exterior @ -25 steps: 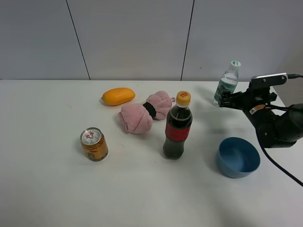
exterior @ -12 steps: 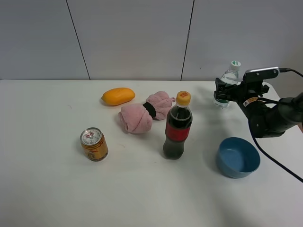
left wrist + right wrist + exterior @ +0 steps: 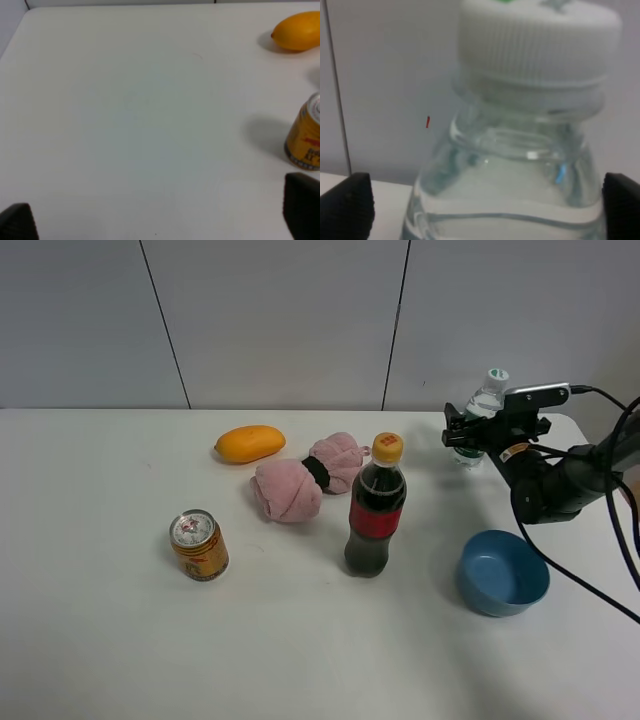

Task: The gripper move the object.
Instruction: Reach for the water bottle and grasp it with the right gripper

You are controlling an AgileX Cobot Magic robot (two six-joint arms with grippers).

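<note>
The white counter (image 3: 120, 640) is the biggest thing here, and only the high camera takes in all of it: wide bare room from 6 round to 9 o'clock, and the wall (image 3: 280, 320) close behind along 12. My left wrist camera sees just that bare stretch, with the mango (image 3: 297, 31) and the gold can (image 3: 306, 135) off to one side. My left gripper (image 3: 160, 220) is released, tips far apart, holding nothing.

From above, the pink cloth bundle (image 3: 305, 478) lies just off centre toward 11, the blue bowl (image 3: 503, 572) at 4, and the cola bottle (image 3: 376, 508) just right of centre. My right gripper (image 3: 466, 432) is out at 2 o'clock near the counter's back edge. It is spread open, and the water bottle (image 3: 488, 388) stands upright between its fingers (image 3: 347, 205). My right wrist camera is filled by the bottle's white cap (image 3: 535, 35) and clear shoulder; I cannot tell whether either finger touches it.
</note>
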